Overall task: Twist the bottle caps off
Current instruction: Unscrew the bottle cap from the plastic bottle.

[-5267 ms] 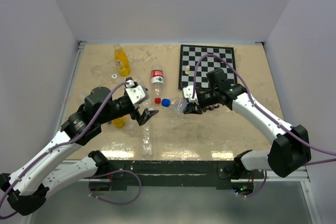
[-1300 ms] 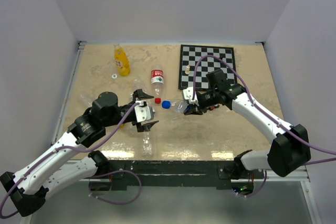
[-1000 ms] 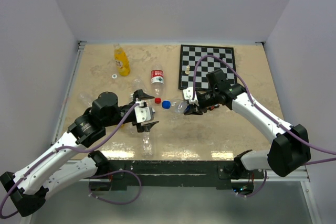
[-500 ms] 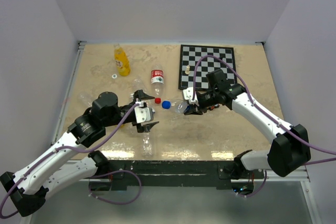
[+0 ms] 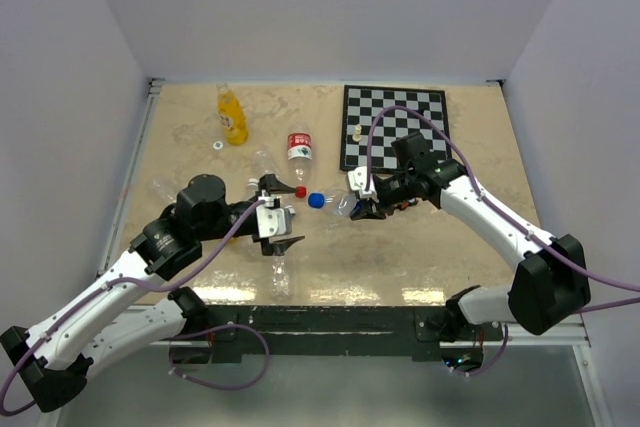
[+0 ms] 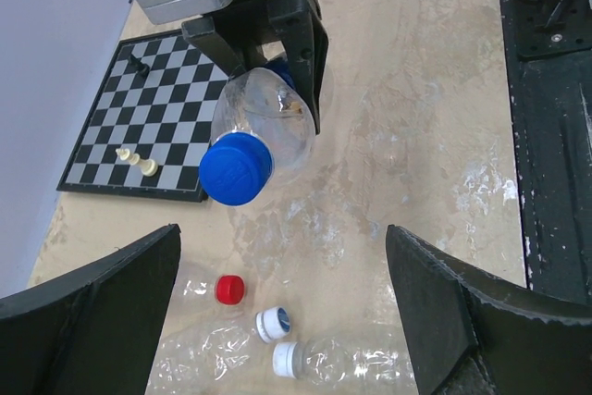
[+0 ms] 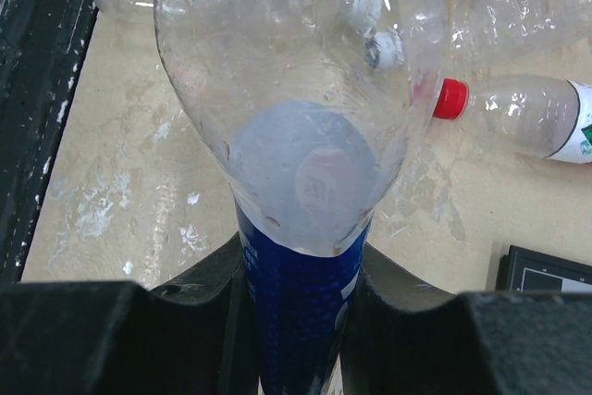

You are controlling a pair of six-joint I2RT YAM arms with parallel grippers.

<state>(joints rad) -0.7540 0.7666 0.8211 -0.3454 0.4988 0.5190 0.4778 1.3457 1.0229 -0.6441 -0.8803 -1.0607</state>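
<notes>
My right gripper (image 5: 365,205) is shut on the clear bottle (image 6: 265,122) around its blue label (image 7: 298,321) and holds it above the table. Its blue cap (image 5: 316,199) points at my left gripper. The cap (image 6: 236,169) sits screwed on the neck. My left gripper (image 5: 283,219) is open and empty, a short way from the cap; its fingers (image 6: 102,316) stand wide apart. One orange bottle (image 5: 232,115) stands at the back left, with a small white cap (image 5: 217,146) near it. The other orange bottle is hidden.
A clear bottle (image 5: 300,152) with a red cap (image 6: 229,290) lies mid-table. Several clear unlabelled bottles (image 5: 280,267) lie by the left gripper, one with a white cap (image 6: 287,359). A chessboard (image 5: 393,125) with white pieces (image 5: 357,131) lies at the back right.
Since five seconds ago my left arm has swung in and its open gripper now faces the blue cap. In the last second it hardly moved. The right arm holds the bottle still.
</notes>
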